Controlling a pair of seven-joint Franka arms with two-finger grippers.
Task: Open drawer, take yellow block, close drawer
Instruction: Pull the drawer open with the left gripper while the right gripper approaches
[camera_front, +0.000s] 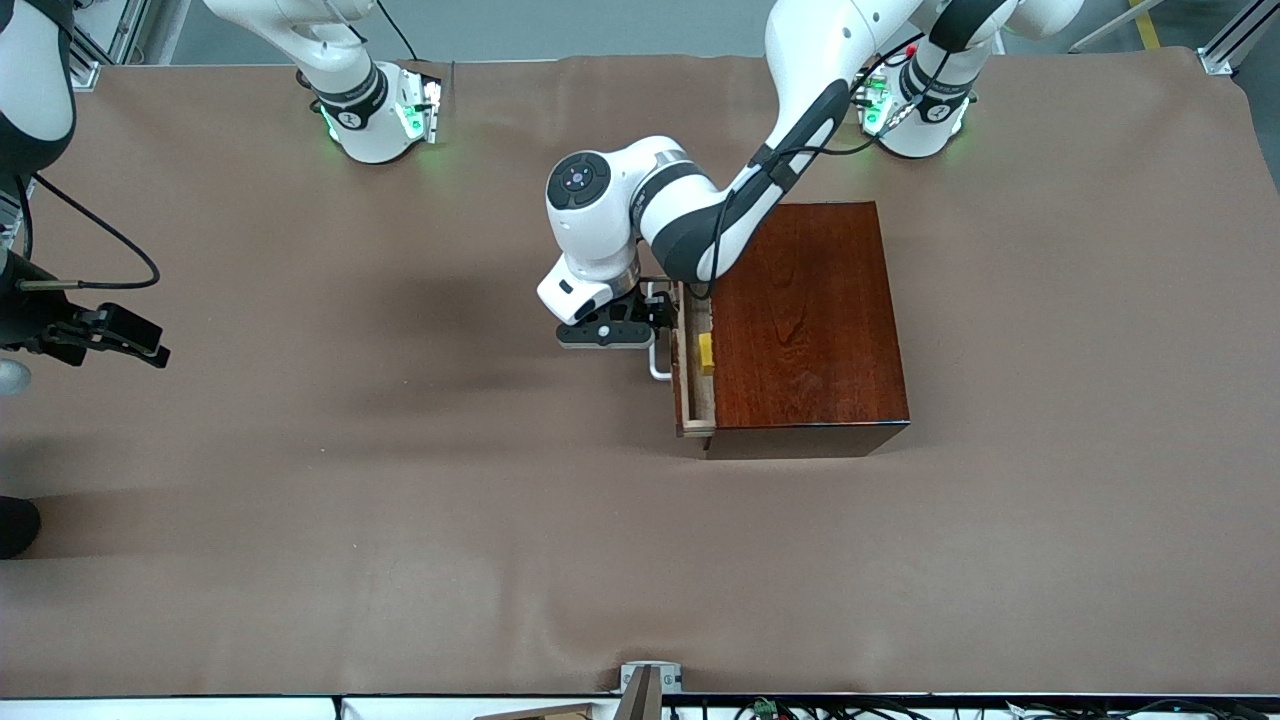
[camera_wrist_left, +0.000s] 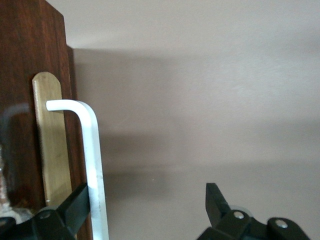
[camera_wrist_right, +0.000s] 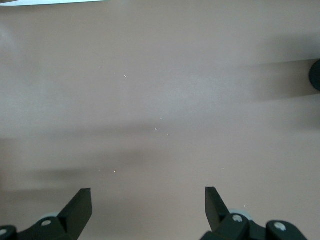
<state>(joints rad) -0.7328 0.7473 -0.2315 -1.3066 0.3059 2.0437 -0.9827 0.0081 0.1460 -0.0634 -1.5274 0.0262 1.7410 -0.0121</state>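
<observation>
The drawer (camera_front: 697, 400) stands pulled out a little from the dark mahogany box (camera_front: 810, 320), toward the right arm's end of the table. The yellow block (camera_front: 706, 353) lies in the drawer's bare-wood tray, partly under the box's top edge. My left gripper (camera_front: 662, 312) is open at the white bar handle (camera_front: 657, 368). In the left wrist view (camera_wrist_left: 147, 195) one finger (camera_wrist_left: 75, 205) sits between the handle (camera_wrist_left: 92, 150) and the drawer front (camera_wrist_left: 20, 75), the other stands well apart. My right gripper (camera_front: 150, 350) waits open and empty (camera_wrist_right: 147, 195) over bare cloth at the right arm's end.
The brown cloth (camera_front: 400, 500) covers the whole table. A metal bracket (camera_front: 650, 680) sits at the table edge nearest the front camera. A dark object (camera_front: 15, 525) shows at the view's edge at the right arm's end.
</observation>
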